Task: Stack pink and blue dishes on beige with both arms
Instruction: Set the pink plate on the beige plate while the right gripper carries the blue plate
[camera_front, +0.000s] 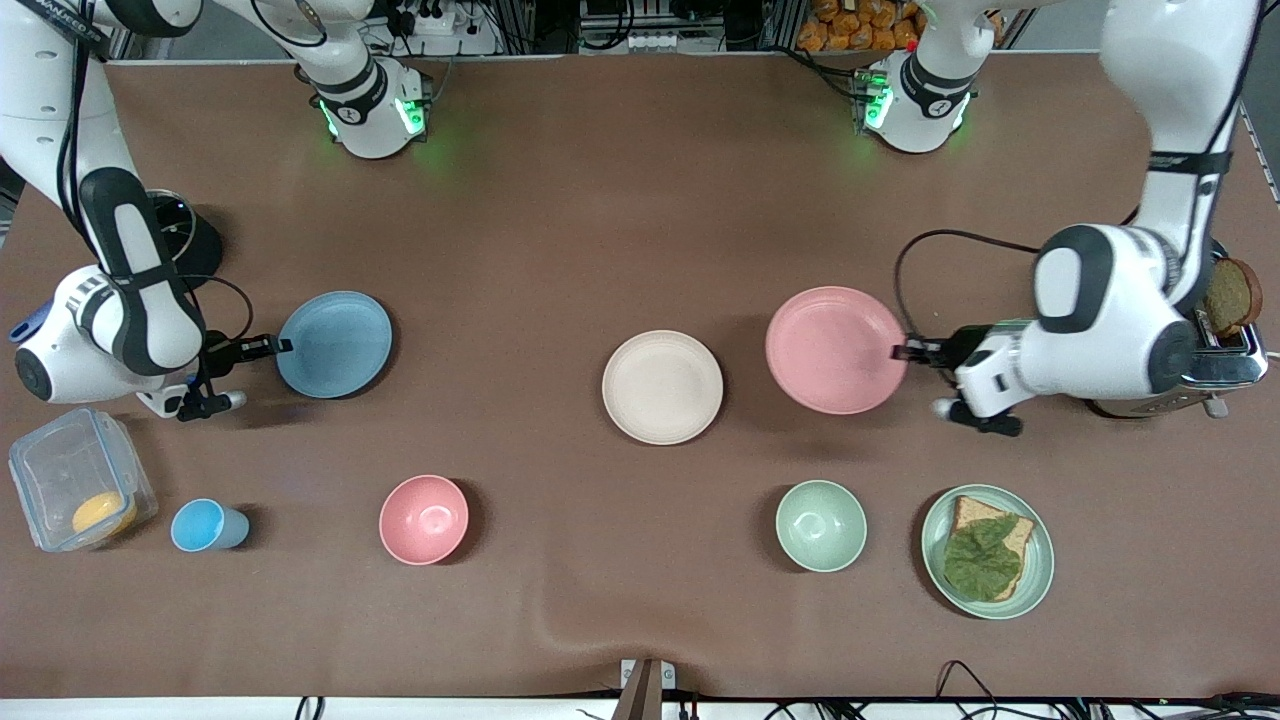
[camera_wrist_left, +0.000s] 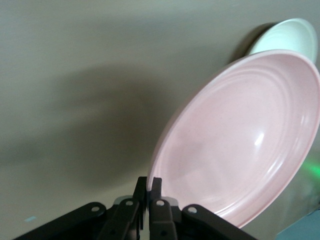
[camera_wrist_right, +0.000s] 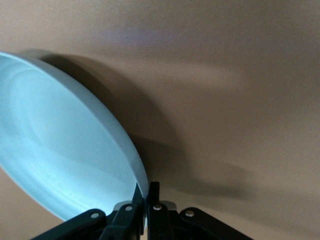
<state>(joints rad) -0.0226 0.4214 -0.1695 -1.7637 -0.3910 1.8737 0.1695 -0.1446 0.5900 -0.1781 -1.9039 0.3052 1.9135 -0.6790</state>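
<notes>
Front view, read from right arm's end of table toward left arm's end.

Right gripper (camera_front: 281, 345): pinched on rim of blue plate (camera_front: 334, 344), at edge toward right arm's end; fingers (camera_wrist_right: 141, 200) pressed tight on rim in right wrist view, plate (camera_wrist_right: 60, 150) tilted, shadow thrown on brown table (camera_front: 560, 200) beneath. Clear lidded container (camera_front: 78, 490) w/ yellow item inside, small blue cup (camera_front: 206, 526) and pink bowl (camera_front: 424, 519): all nearer front camera than this gripper.

Beige plate (camera_front: 662, 387): flat on table, mid-table, between the two grippers, bare; apart from blue plate, just beside pink plate (camera_front: 836, 349).

Left gripper (camera_front: 898, 352): clamped on rim of pink plate, at edge toward left arm's end; fingers (camera_wrist_left: 142, 197) closed on rim in left wrist view, plate (camera_wrist_left: 240, 145) tilted, shadow on table, beige plate (camera_wrist_left: 287, 35) visible past its raised edge. Green bowl (camera_front: 821, 525) and green plate (camera_front: 988, 551) w/ bread slice and leaf: nearer front camera than this gripper. Toaster (camera_front: 1215, 350) w/ dark bread slice: toward left arm's end, partly hidden by left arm.
</notes>
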